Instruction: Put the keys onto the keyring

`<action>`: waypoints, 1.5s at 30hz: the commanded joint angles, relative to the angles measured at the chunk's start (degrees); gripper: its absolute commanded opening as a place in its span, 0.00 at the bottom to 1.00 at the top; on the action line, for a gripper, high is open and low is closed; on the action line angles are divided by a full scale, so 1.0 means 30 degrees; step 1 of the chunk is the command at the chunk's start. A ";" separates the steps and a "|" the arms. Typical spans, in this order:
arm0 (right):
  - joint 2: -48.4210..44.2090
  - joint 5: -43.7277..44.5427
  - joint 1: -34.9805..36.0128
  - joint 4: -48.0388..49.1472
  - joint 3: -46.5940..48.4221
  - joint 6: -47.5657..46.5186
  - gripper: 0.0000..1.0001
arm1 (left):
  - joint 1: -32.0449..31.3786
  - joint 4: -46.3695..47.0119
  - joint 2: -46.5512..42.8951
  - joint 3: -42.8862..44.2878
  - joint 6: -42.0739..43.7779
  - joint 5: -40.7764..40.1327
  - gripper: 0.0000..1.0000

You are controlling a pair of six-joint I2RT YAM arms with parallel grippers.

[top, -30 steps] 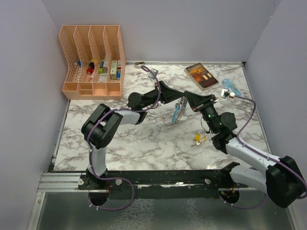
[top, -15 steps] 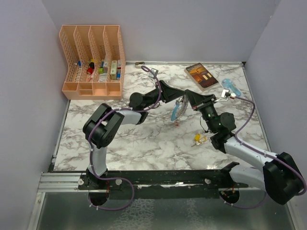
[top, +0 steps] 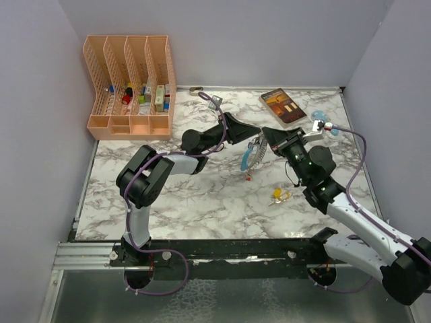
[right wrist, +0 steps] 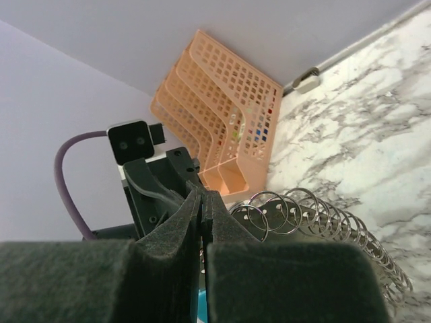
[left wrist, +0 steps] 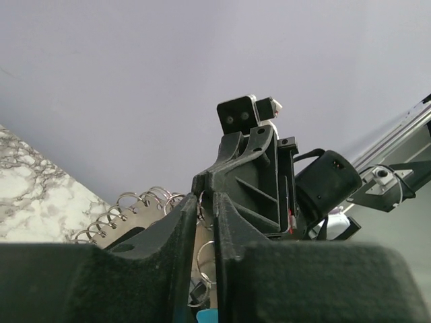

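Two arms reach in toward the middle of the table (top: 188, 195) and meet tip to tip above it. The left arm rises from its base, folds at the elbow and stretches rightward, almost level. The right arm comes up from the lower right corner and bends back to the left. The left gripper (top: 253, 132) and right gripper (top: 269, 134) point at each other, nearly touching.

One keyring (top: 250, 156) hangs in the air just under that meeting point, off the marble. It shows a light-blue curved piece, a small red tag at its lowest end and a row of grey wire loops fanned out like a coil. In the right wrist view the loops (right wrist: 303, 208) arc away to the right of the fingers.

In the left wrist view the left jaws are drawn close, with only a slit between them, and thin ring wire sits loose at the tips. The right jaws are pressed together. They pinch the ring.

One small yellow item (top: 278, 196) lies on the marble, near the right arm's forearm. One peach organizer (top: 97, 67) with four slots stands at the far left corner. One book (top: 283, 106) lies at the far right.
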 commanded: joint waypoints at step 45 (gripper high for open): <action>1.0581 0.4387 0.0059 -2.9725 2.0408 1.2761 0.01 | 0.3283 -3.4555 -0.4515 1.1407 3.1559 0.3449 0.39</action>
